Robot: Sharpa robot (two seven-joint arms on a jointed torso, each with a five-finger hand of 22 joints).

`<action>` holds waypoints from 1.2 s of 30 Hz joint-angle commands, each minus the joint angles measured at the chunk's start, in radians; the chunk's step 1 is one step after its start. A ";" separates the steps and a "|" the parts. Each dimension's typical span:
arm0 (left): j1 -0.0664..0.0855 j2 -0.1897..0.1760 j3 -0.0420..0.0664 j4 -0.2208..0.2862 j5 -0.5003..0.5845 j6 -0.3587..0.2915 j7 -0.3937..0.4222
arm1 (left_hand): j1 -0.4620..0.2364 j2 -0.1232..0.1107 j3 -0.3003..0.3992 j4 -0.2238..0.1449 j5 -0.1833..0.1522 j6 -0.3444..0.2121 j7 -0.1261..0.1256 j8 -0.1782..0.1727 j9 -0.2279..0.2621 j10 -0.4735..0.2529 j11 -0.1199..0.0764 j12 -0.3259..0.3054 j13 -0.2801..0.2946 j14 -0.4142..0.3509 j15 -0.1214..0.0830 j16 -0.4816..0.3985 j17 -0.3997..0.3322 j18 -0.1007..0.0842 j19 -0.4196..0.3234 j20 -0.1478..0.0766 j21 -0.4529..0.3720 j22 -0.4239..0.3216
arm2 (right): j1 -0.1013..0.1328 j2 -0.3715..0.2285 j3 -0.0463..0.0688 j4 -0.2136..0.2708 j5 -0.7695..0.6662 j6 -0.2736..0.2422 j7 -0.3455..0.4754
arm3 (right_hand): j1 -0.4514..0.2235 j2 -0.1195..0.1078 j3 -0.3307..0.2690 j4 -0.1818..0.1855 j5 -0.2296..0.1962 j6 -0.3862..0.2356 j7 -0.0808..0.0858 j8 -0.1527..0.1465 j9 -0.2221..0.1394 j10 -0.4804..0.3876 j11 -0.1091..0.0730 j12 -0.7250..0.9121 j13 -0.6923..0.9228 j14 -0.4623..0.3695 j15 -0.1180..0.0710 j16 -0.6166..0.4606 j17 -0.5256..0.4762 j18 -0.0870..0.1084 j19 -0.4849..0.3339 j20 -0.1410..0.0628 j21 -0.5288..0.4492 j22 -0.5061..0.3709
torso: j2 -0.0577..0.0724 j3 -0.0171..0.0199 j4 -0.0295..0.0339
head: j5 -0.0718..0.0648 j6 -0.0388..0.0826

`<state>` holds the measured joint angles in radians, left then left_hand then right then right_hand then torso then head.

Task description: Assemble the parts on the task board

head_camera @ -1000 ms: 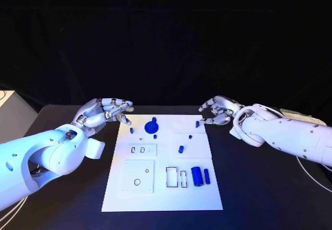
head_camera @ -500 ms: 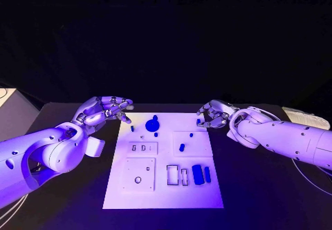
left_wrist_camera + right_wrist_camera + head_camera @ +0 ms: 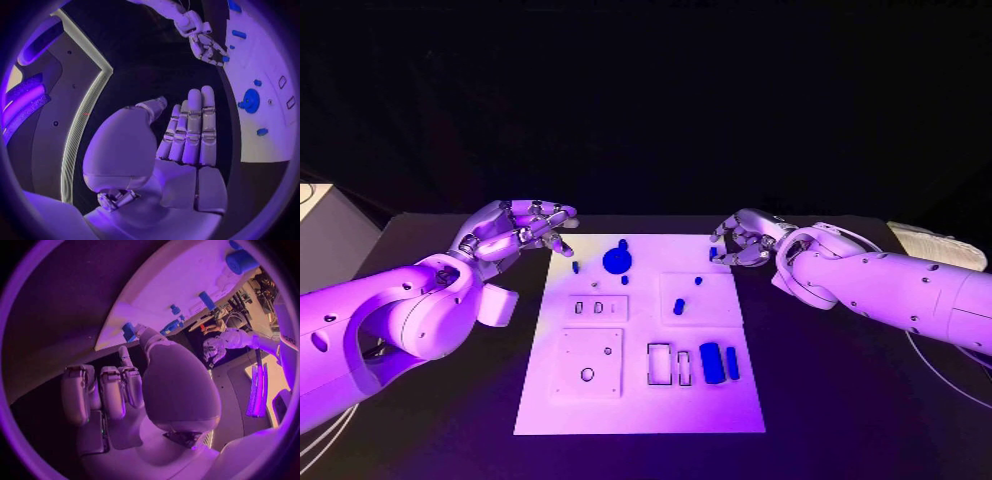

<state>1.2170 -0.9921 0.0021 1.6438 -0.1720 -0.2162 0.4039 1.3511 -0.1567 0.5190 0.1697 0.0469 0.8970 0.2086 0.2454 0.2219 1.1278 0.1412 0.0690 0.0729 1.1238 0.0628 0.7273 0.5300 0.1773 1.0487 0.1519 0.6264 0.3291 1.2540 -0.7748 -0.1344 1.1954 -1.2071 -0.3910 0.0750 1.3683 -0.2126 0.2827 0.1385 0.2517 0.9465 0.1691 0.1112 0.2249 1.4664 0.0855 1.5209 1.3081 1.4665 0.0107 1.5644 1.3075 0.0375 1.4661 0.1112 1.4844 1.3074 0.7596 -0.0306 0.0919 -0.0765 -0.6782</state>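
Head view: white board (image 3: 640, 400) mid-bench, blue parts on it. Left robot hand (image 3: 516, 232) released, beside the far-left corner. Right robot hand (image 3: 747, 238) touches small blue peg (image 3: 713, 253).
Left wrist: fingers straight, nothing held.
Right wrist: can't tell if peg (image 3: 129, 331) is grasped; a loose pinch could drop it.

White board (image 3: 639, 400) on a black table (image 3: 444, 420), and the small parts on it are blue: a round blue disc (image 3: 616, 262) near the far edge, 2 blue bars (image 3: 720, 363) side by side lower down. Silver left hand (image 3: 516, 230) and silver right hand (image 3: 747, 238) on white arms (image 3: 401, 320), black backdrop (image 3: 646, 100) behind.
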 commanded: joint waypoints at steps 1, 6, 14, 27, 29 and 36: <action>0.001 0.002 0.001 0.001 -0.003 0.017 0.007 | -0.008 0.000 -0.002 -0.001 0.002 -0.002 0.006 -0.005 0.002 -0.006 0.001 -0.003 0.001 -0.008 0.002 0.006 0.002 0.001 -0.008 0.000 0.005 0.001 | -0.002 0.002 0.000 0.000 -0.014 0.018 -0.007 | 0.002 0.017 0.017 0.004 -0.014 0.019 -0.003 0.010 0.003 0.057 -0.003 0.004 0.203 0.102 -0.001 0.004 0.254 -0.011 0.051 0.004 0.003 0.178 | 0.000 0.0004 -0.0001 | 0.003 -0.002; 0.001 0.002 0.001 0.001 -0.003 0.017 0.007 | -0.008 0.000 -0.002 -0.001 0.002 -0.002 0.006 -0.005 0.002 -0.006 0.001 -0.003 0.001 -0.008 0.002 0.006 0.002 0.001 -0.008 0.000 0.005 0.001 | -0.003 0.005 0.000 -0.003 -0.014 0.027 -0.008 | 0.002 0.025 0.033 0.004 -0.021 0.033 -0.008 0.018 0.004 0.061 -0.007 0.008 0.208 0.102 -0.004 0.004 0.255 -0.012 0.052 0.000 0.004 0.180 | 0.000 -0.0006 0.0002 | 0.002 -0.003; 0.001 0.002 0.001 0.001 -0.004 0.017 0.007 | -0.008 0.000 -0.002 -0.001 0.002 -0.002 0.006 -0.005 0.002 -0.006 0.001 -0.003 0.001 -0.008 0.002 0.006 0.002 0.001 -0.008 0.000 0.005 0.001 | -0.005 0.010 -0.001 -0.005 -0.014 0.036 -0.010 | 0.002 0.025 0.037 0.004 -0.021 0.037 -0.009 0.020 0.005 0.063 -0.008 0.009 0.209 0.102 -0.005 0.004 0.256 -0.012 0.053 0.000 0.005 0.181 | 0.000 -0.0002 -0.0012 | 0.003 -0.004; 0.001 0.002 0.001 0.001 -0.005 0.018 0.006 | -0.008 0.000 -0.002 -0.001 0.002 -0.002 0.006 -0.005 0.002 -0.006 0.001 -0.003 0.001 -0.008 0.002 0.006 0.002 0.001 -0.008 0.000 0.005 0.001 | -0.010 0.017 -0.001 -0.010 -0.014 0.041 -0.012 | 0.000 0.025 0.042 0.004 -0.022 0.043 -0.010 0.022 0.005 0.065 -0.010 0.011 0.212 0.102 -0.007 0.004 0.256 -0.012 0.053 -0.002 0.005 0.182 | 0.000 0.0003 -0.0009 | 0.004 -0.006; 0.001 0.002 0.001 0.001 -0.005 0.018 0.006 | -0.008 0.000 -0.002 -0.001 0.002 -0.002 0.006 -0.005 0.002 -0.006 0.001 -0.003 0.001 -0.008 0.002 0.006 0.002 0.001 -0.008 0.000 0.005 0.001 | -0.011 0.018 -0.001 -0.011 -0.014 0.040 -0.012 | 0.000 0.027 0.047 0.004 -0.022 0.046 -0.011 0.024 0.005 0.065 -0.011 0.011 0.212 0.102 -0.008 0.004 0.256 -0.012 0.053 -0.003 0.005 0.182 | 0.000 0.0003 -0.0011 | 0.004 -0.007; 0.001 0.001 0.001 0.001 -0.005 0.018 0.005 | -0.008 0.000 -0.002 -0.001 0.002 -0.002 0.006 -0.005 0.002 -0.006 0.001 -0.003 0.001 -0.008 0.002 0.006 0.002 0.001 -0.008 0.000 0.005 0.001 | -0.015 0.021 -0.001 -0.014 -0.010 0.025 -0.001 | -0.004 0.050 0.092 0.005 -0.027 0.074 -0.022 0.040 0.008 0.072 -0.020 0.017 0.220 0.103 -0.016 0.005 0.259 -0.014 0.056 -0.010 0.009 0.186 | 0.001 0.0003 -0.0006 | 0.005 -0.008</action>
<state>1.2169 -0.9921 0.0021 1.6432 -0.1743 -0.2145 0.4035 1.3511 -0.1567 0.5190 0.1697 0.0469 0.8970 0.2086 0.2454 0.2217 1.1278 0.1412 0.0690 0.0729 1.1238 0.0628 0.7273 0.5305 0.1773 1.0487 0.1519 0.6263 0.3289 1.2402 -0.7552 -0.1355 1.1818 -1.2112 -0.3682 0.0622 1.3666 -0.1700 0.3697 0.1437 0.2276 1.0166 0.1485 0.1470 0.2321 1.4663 0.0705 1.5355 1.3075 1.4665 0.0029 1.5644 1.3074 0.0375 1.4661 0.1103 1.4888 1.3078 0.7599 -0.0305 0.0912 -0.0720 -0.6856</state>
